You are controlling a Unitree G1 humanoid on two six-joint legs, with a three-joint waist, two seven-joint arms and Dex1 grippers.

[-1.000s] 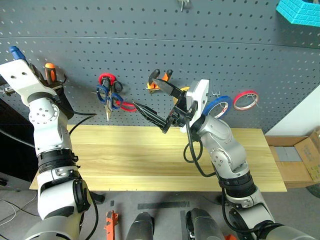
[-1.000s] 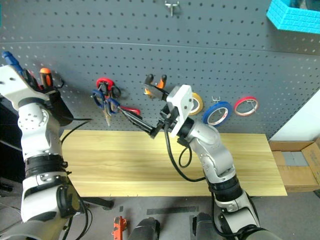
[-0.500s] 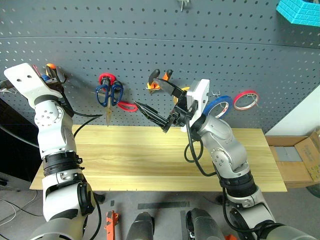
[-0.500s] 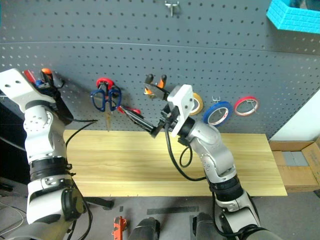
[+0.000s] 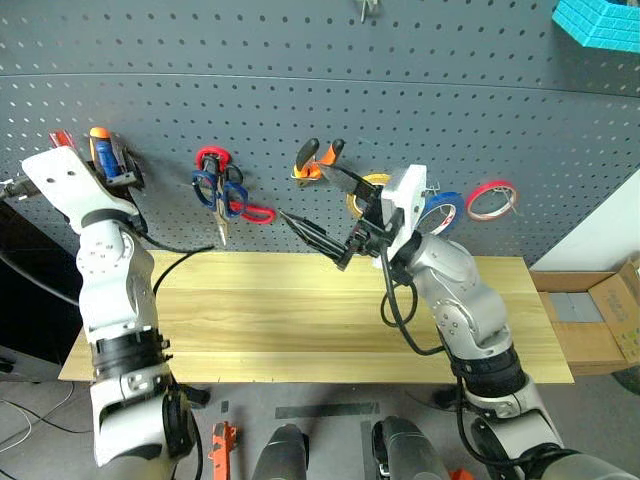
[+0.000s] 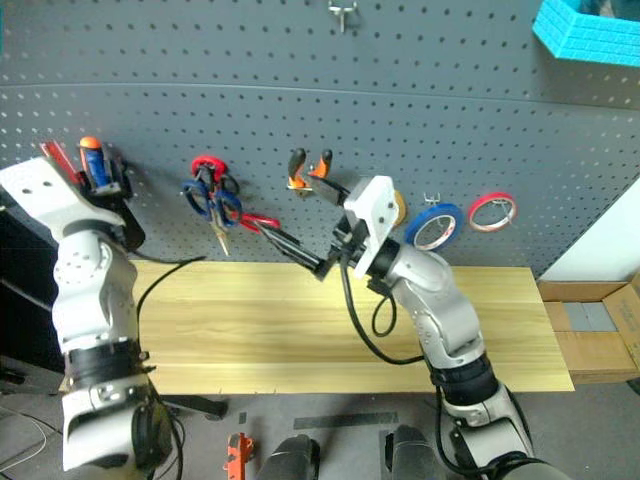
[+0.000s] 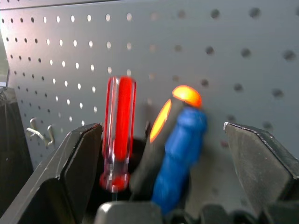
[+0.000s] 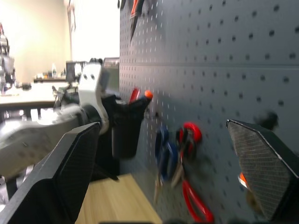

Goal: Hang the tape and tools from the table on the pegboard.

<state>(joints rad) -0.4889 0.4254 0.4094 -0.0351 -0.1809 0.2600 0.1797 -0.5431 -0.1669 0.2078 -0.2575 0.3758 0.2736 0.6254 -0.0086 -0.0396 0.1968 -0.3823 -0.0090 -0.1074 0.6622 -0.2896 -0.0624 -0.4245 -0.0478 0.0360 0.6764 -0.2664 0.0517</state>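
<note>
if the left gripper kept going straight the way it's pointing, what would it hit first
Probably the screwdriver handles: in the left wrist view the open left gripper frames the red handle and the blue handle, standing in a dark holder on the pegboard. Depth is unclear, so which handle comes first is uncertain.
</note>
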